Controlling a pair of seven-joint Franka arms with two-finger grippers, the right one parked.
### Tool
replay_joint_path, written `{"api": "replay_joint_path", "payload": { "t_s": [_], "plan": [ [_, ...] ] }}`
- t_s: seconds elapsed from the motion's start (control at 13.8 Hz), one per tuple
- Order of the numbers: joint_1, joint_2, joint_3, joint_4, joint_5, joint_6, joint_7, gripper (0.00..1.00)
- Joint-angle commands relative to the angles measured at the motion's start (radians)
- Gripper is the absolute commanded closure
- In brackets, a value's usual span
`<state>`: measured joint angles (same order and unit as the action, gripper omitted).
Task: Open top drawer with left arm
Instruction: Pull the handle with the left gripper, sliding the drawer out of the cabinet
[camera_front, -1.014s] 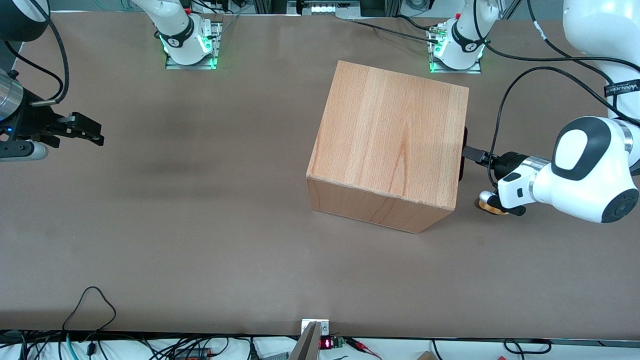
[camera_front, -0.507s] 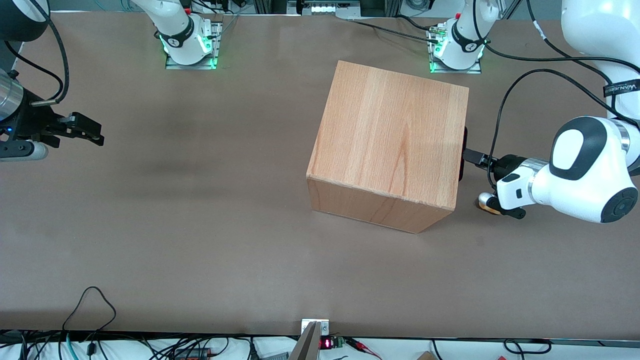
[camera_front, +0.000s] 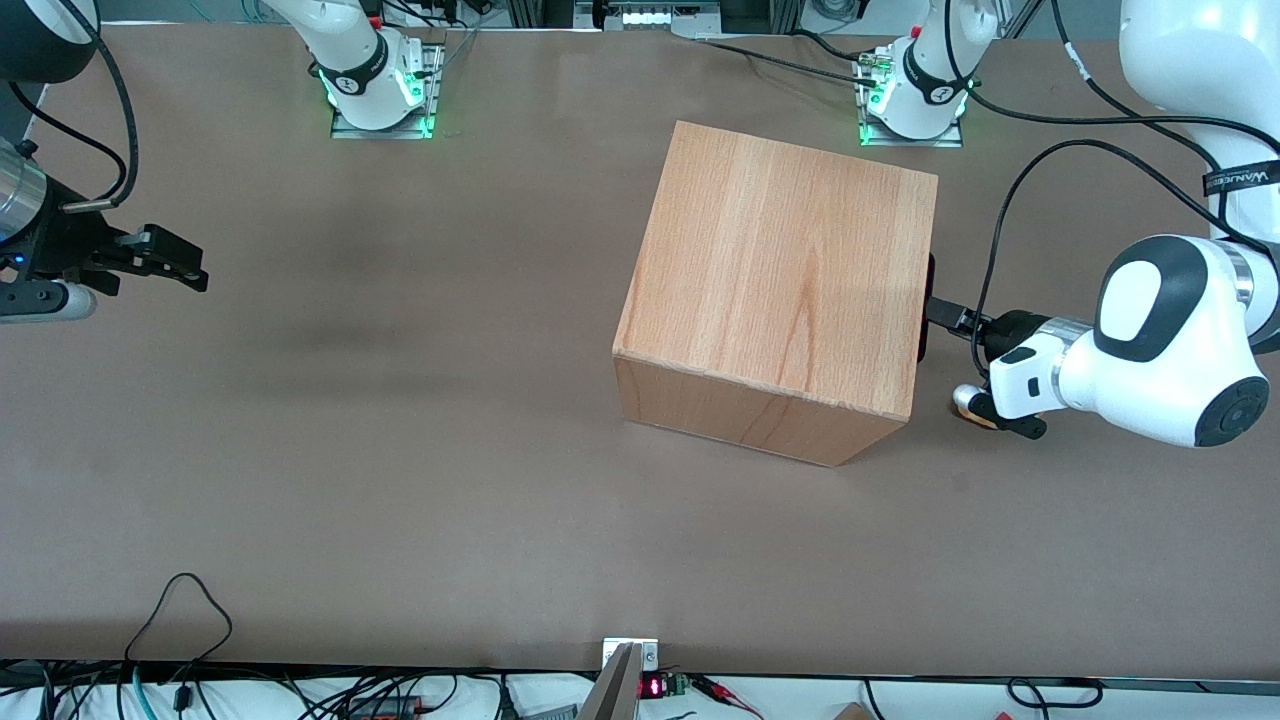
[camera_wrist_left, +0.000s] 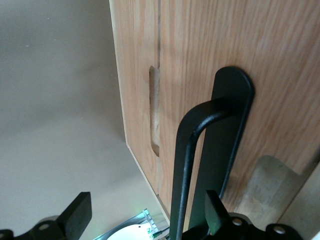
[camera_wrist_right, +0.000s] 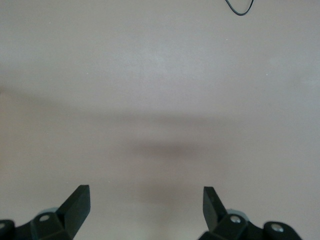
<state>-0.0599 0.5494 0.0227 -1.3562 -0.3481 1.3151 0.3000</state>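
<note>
Wooden cabinet (camera_front: 775, 290) is being seen standing on the brown table (camera_front: 400, 450), toward the working arm's end. Its handle face is being turned toward 3 o'clock in the front view, straight at the left arm (camera_front: 1160, 340). A small orange-and-white part (camera_front: 968, 403) is being noted on the arm's wrist, at about 5 o'clock from the handle. Nothing is being seen lying between the wrist and the cabinet face.

The front view is giving only a thin black edge of the handle (camera_front: 928, 310), with the gripper (camera_front: 940, 312) being held right up against it. The top drawer (camera_wrist_left: 220, 75) is being shown closed, flush with the cabinet front; only the wrist view is showing its wooden panel, the seam beside it and the black bar handle (camera_wrist_left: 192, 165). The gripper (camera_wrist_left: 145, 215) is being shown there with fingers (camera_wrist_left: 77, 215) spread wide, the bar lying between them close to one finger, nothing being clamped.

Against the frame a second ago, the arm's elbow joint is being found shifted slightly toward the cabinet; the drawer is being found unmoved.
</note>
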Motion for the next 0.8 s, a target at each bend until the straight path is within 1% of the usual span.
{"api": "replay_joint_path", "payload": {
  "t_s": [0.0, 0.58, 0.65, 0.72],
  "plan": [
    [-0.011, 0.012, 0.003, 0.011, 0.024, 0.007, 0.028, 0.00],
    [-0.015, 0.035, 0.003, 0.008, 0.032, 0.052, 0.047, 0.00],
    [-0.015, 0.035, 0.003, 0.008, 0.040, 0.052, 0.047, 0.00],
    [-0.015, 0.035, 0.002, 0.009, 0.072, 0.064, 0.047, 0.00]
  ]
}}
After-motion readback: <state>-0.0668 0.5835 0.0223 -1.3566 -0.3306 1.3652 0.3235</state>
